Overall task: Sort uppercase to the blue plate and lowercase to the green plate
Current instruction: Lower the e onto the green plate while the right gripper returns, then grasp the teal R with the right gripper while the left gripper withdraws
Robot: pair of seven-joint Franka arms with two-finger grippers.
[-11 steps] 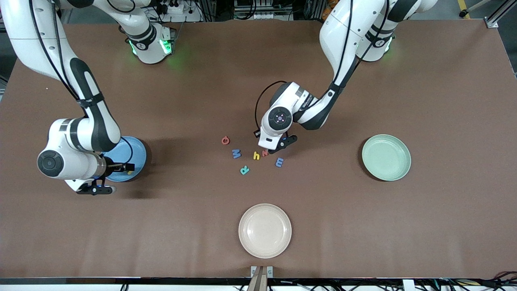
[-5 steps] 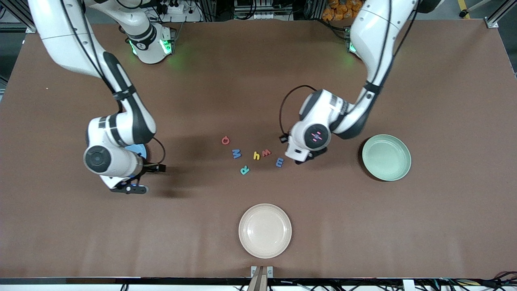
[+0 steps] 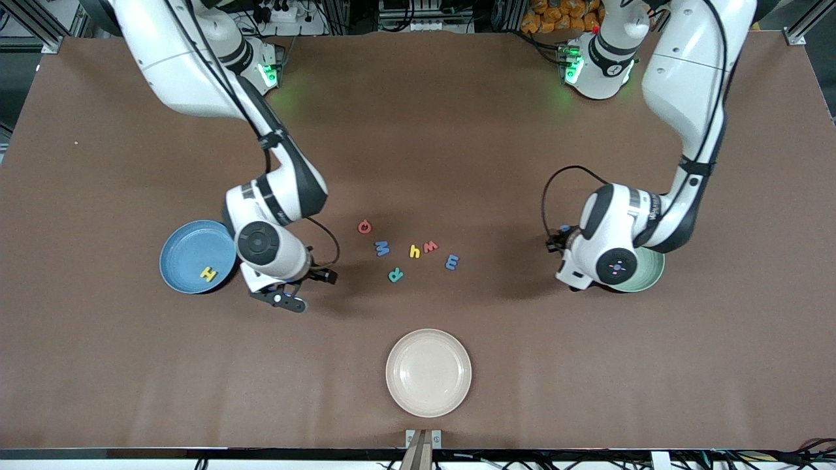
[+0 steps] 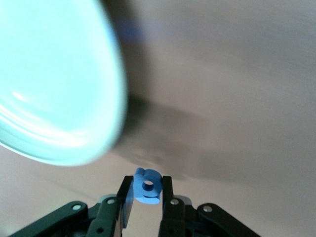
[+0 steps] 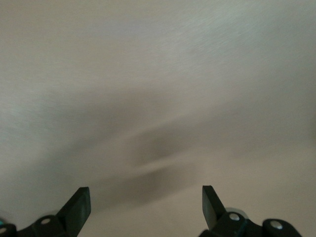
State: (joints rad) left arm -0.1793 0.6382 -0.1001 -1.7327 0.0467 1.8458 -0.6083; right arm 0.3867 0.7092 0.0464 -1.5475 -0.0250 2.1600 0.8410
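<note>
My left gripper point(image 4: 146, 183) is shut on a small blue lowercase a point(image 4: 148, 193) and hangs beside the rim of the pale green plate point(image 4: 54, 84). In the front view the left wrist covers most of that green plate point(image 3: 650, 269). The blue plate point(image 3: 186, 251), toward the right arm's end, holds a yellow uppercase H point(image 3: 208, 273). My right gripper point(image 3: 282, 299) is open and empty over bare table between the blue plate and the letters. Mid-table lie red Q point(image 3: 364, 226), blue M point(image 3: 382, 248), yellow h point(image 3: 414, 251), red w point(image 3: 430, 247), blue m point(image 3: 452, 262) and teal R point(image 3: 395, 275).
A cream-white plate point(image 3: 428, 372) sits near the front edge of the table, nearer the front camera than the loose letters. The brown table top point(image 3: 522, 365) stretches wide around the plates.
The left arm has swung from the letter cluster to the green plate with the blue a in its grip. The right arm has moved off the blue plate toward the letters, uncovering the H.
</note>
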